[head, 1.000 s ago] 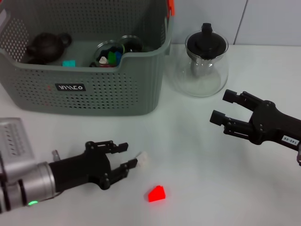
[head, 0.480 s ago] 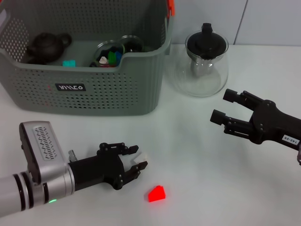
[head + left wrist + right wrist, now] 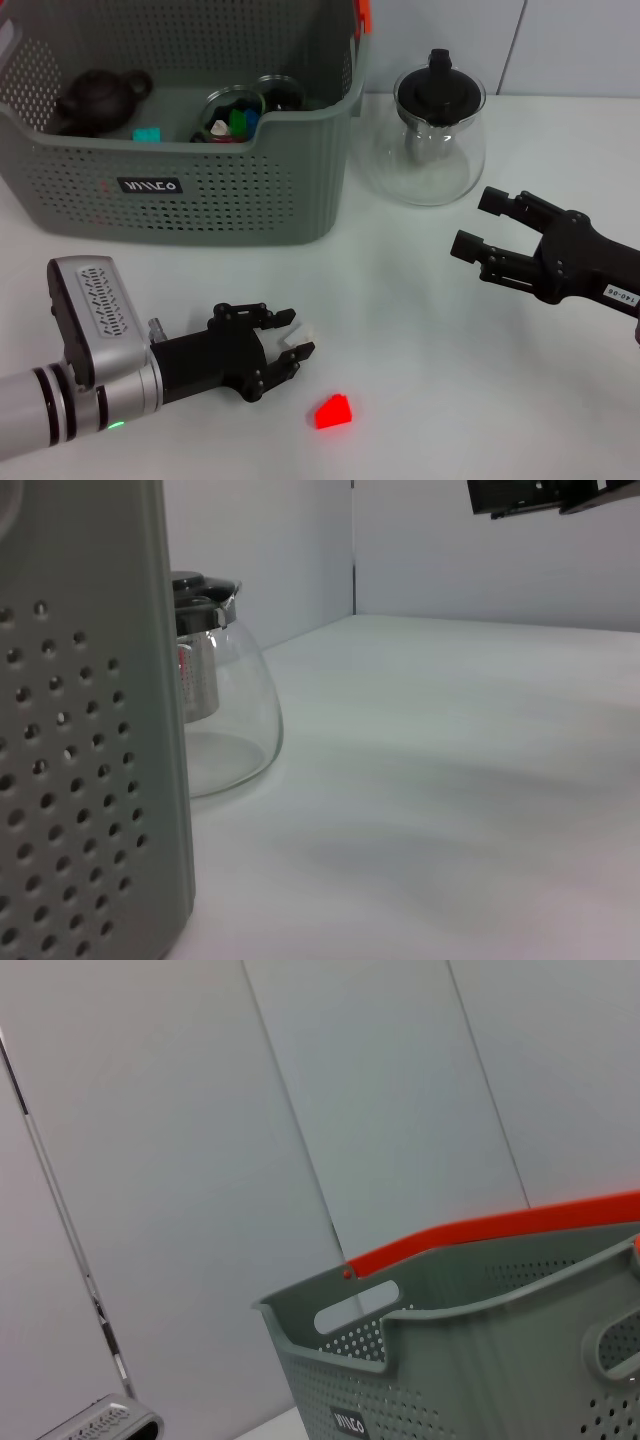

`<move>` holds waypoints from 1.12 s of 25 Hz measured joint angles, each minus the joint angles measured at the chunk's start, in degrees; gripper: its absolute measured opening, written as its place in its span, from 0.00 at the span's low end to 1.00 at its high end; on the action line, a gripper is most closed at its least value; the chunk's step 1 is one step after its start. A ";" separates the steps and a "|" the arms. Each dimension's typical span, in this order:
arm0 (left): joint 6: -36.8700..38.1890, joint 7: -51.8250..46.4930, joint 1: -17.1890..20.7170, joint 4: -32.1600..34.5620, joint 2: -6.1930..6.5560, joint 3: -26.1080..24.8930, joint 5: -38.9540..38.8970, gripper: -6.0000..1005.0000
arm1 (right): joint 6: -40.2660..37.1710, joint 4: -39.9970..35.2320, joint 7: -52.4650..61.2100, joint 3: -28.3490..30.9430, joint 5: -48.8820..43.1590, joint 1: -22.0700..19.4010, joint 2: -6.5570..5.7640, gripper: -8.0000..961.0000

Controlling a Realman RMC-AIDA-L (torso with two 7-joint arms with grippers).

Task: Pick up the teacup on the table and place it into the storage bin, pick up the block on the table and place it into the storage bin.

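Now, left claw: low over the tabletop, fingers parted, touching a small white piece.
Block: red, just beside it.
Right claw: open, empty.
Storage bin: behind.

Layout, head view. Storage bin sits at the far left of the table. Inside it: a small teapot at the left, a cup of small pieces near the middle. Glass teapot stands on the table just right of the bin. My left gripper lies low in front of the bin, near the table's front edge. The block lies just right of it and nearer me. My right gripper is at the right, in front of the glass teapot.
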 joint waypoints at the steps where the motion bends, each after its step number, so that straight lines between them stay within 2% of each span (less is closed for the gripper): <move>1: -0.09 -0.02 0.00 -0.01 0.00 0.01 0.01 0.40 | 0.00 0.00 0.00 0.01 0.00 0.02 -0.02 0.98; 9: -1.24 -0.36 -0.07 -0.05 0.00 0.17 0.04 0.39 | 0.00 0.00 0.00 0.22 0.00 0.07 -0.03 0.98; 14: -1.11 -0.47 -0.09 -0.05 0.00 0.12 0.04 0.27 | 0.00 0.00 0.00 0.22 0.00 0.08 -0.03 0.98; 22: -0.70 -4.06 -0.42 0.40 0.07 0.16 -0.01 0.20 | 0.00 0.00 0.00 0.28 0.00 0.24 -0.03 0.98; 26: 5.25 -4.85 1.19 2.45 0.24 -0.34 -2.43 0.16 | 0.01 0.00 0.00 0.29 0.00 0.17 -0.10 0.98; 28: 10.50 -8.12 2.47 5.93 0.48 -1.03 -3.24 0.16 | 0.00 0.00 0.00 0.43 -0.01 0.13 -0.11 0.98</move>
